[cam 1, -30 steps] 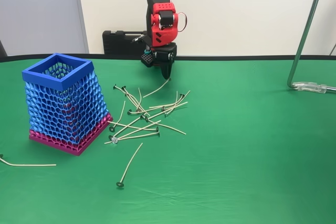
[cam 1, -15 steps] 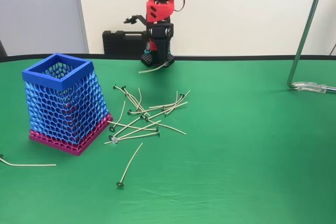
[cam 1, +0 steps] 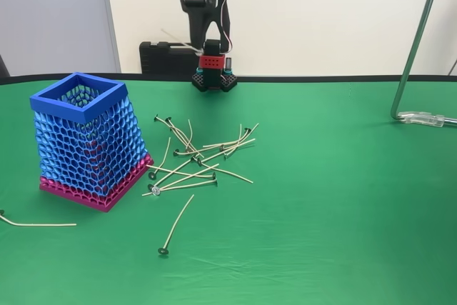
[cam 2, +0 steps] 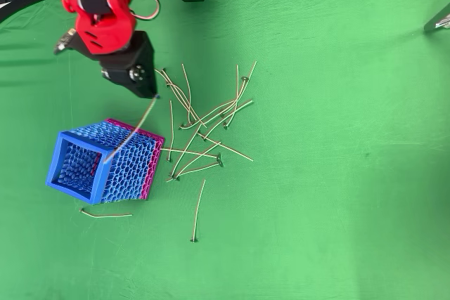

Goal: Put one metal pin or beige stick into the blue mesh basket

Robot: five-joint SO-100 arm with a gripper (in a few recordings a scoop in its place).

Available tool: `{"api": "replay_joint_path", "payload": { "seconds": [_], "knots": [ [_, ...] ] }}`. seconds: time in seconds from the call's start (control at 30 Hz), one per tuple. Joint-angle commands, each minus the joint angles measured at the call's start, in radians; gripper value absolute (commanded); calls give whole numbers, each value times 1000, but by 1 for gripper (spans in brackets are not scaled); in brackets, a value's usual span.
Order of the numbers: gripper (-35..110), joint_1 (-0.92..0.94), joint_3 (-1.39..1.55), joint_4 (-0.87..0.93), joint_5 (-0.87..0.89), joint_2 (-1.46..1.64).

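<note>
One green table (cam 1: 343, 198), big and flat, carries everything. Blue mesh basket (cam 1: 87, 142) stands at its left side in the fixed view, upright, square rim up, magenta band at the base. My gripper (cam 2: 148, 90) is raised off the table, fingers clenched on one beige stick (cam 2: 133, 131); in the overhead view that stick slants from my fingertips across the basket's near rim. Loose pile of sticks (cam 1: 200, 155) lies just right of the basket, one stray stick (cam 1: 39, 223) front-left.
</note>
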Motion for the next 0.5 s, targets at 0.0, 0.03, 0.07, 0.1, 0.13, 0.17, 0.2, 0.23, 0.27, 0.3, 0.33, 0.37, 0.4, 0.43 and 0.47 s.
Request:
{"api": "replay_joint_path", "payload": {
  "seconds": [0.0, 0.03, 0.07, 0.1, 0.13, 0.17, 0.2, 0.23, 0.27, 0.3, 0.33, 0.37, 0.4, 0.43, 0.47],
  "knots": [
    [1, 69, -156, 20, -49, -14],
    [1, 95, -190, 20, -61, -23],
    [1, 121, -219, 20, -77, -32],
    [1, 144, -245, 20, -92, -40],
    [1, 169, -268, 20, -104, -51],
    [1, 193, -288, 20, -114, -63],
    [1, 215, -301, 20, -124, -74],
    [1, 235, -310, 20, -137, -86],
    [1, 255, -319, 20, -146, -100],
    [1, 272, -328, 20, -153, -115],
    [1, 288, -336, 20, -161, -129],
    [1, 305, -345, 20, -169, -144],
    [1, 319, -357, 20, -178, -161],
    [1, 334, -371, 20, -186, -176],
    [1, 347, -387, 20, -192, -195]
  ]
}}
